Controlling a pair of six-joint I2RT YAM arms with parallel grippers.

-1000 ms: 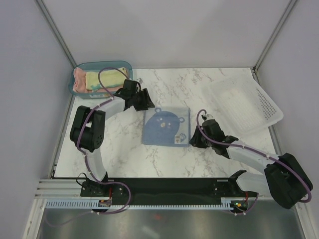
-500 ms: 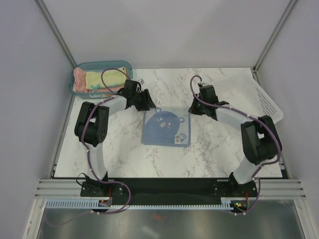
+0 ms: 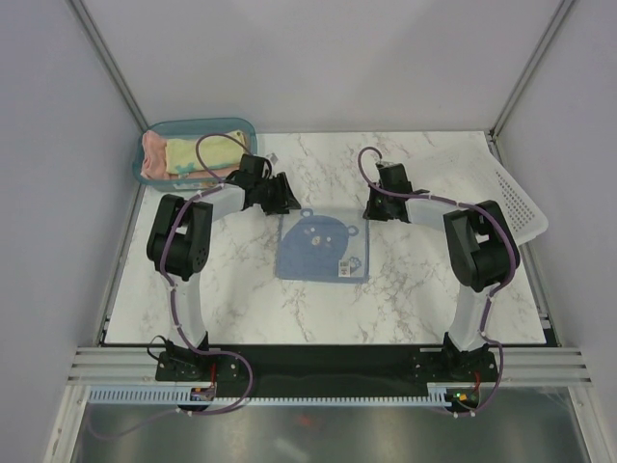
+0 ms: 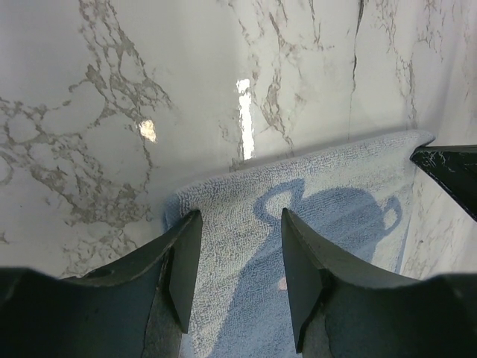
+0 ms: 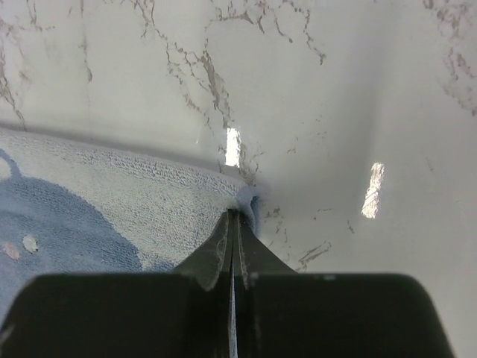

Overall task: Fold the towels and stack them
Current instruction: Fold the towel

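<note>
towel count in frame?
3: light blue towel flat mid-table; salmon-pink towel and pale yellow towel bunched in the teal bin at the far left corner. More could be hidden under those two.

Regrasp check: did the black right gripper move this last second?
Yes. The right gripper went from the near right corner of the light blue cloth towel to its far right corner.
</note>
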